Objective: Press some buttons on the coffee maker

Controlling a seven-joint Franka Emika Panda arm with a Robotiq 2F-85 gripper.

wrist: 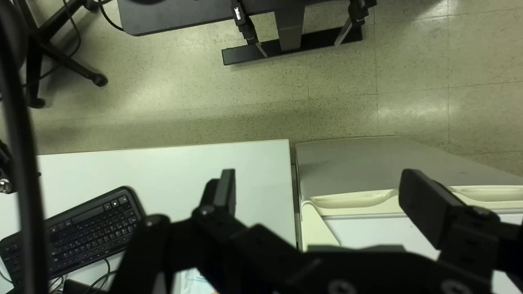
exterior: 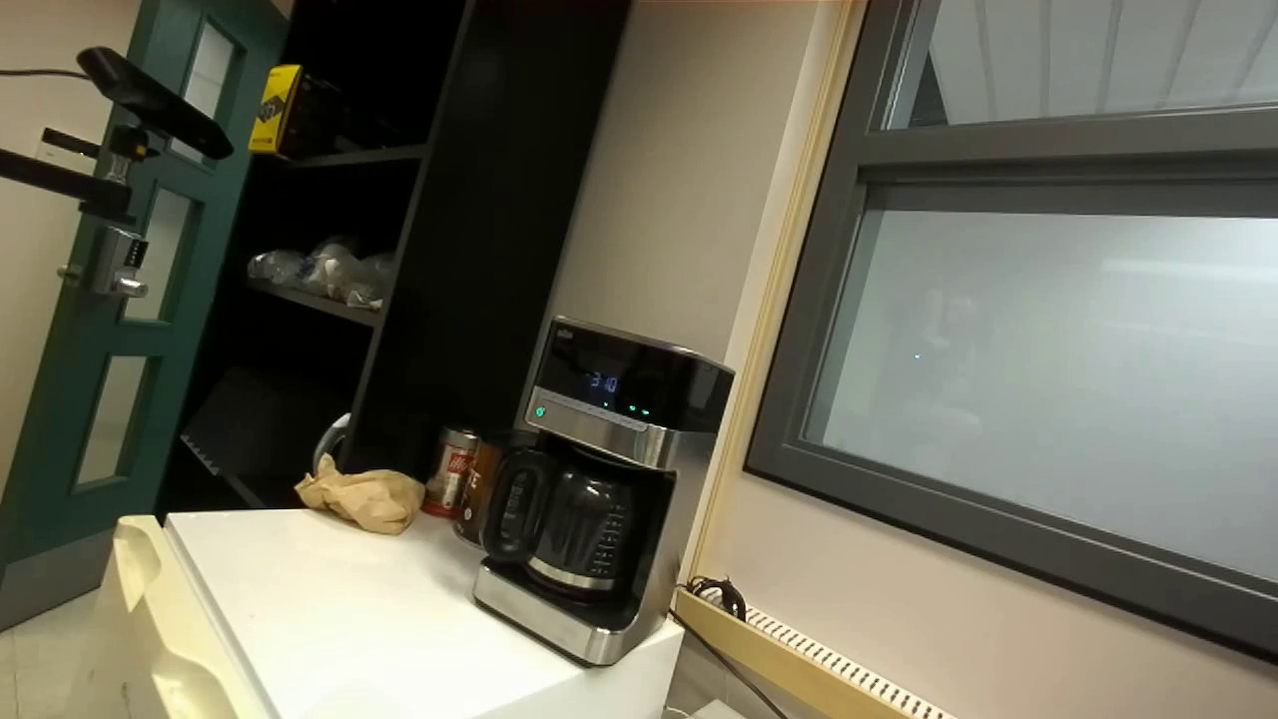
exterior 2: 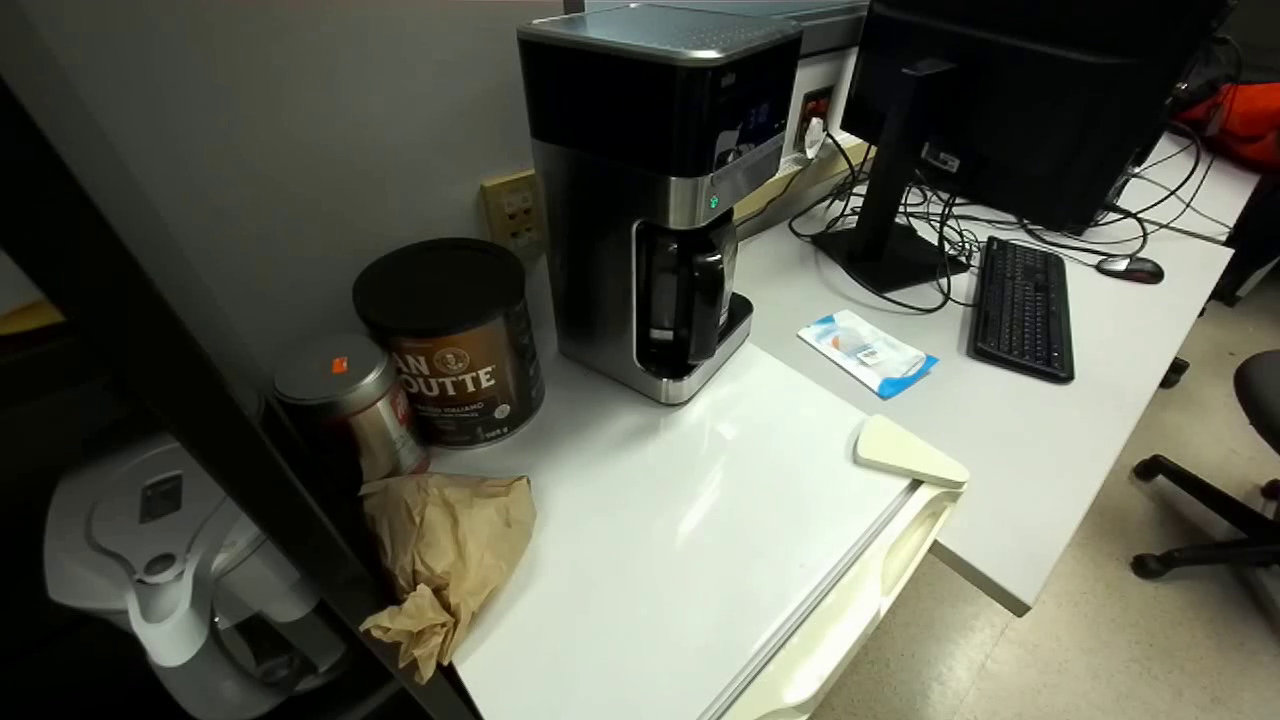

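The coffee maker (exterior: 689,499) is black and silver and stands upright on a white fridge-like cabinet top. It also shows in an exterior view (exterior 2: 600,270) from its side. Its front has a lit display (exterior: 603,382) and a silver button strip (exterior: 589,417) with a green-lit button (exterior: 540,411) at one end. That button also glows in an exterior view (exterior 2: 714,202). A black-handled glass carafe (exterior: 584,519) sits inside it. My gripper (wrist: 318,175) is open and empty in the wrist view, above the desk and cabinet edge. The coffee maker is out of the wrist view; the gripper is out of both exterior views.
A large coffee can (exterior 2: 450,350), a smaller tin (exterior 2: 345,400) and a crumpled paper bag (exterior 2: 455,550) stand beside the coffee maker. A black shelf (exterior: 479,250) rises behind them. A desk with a monitor (exterior 2: 1000,110) and keyboard (exterior 2: 1025,310) adjoins the cabinet (exterior 2: 680,560).
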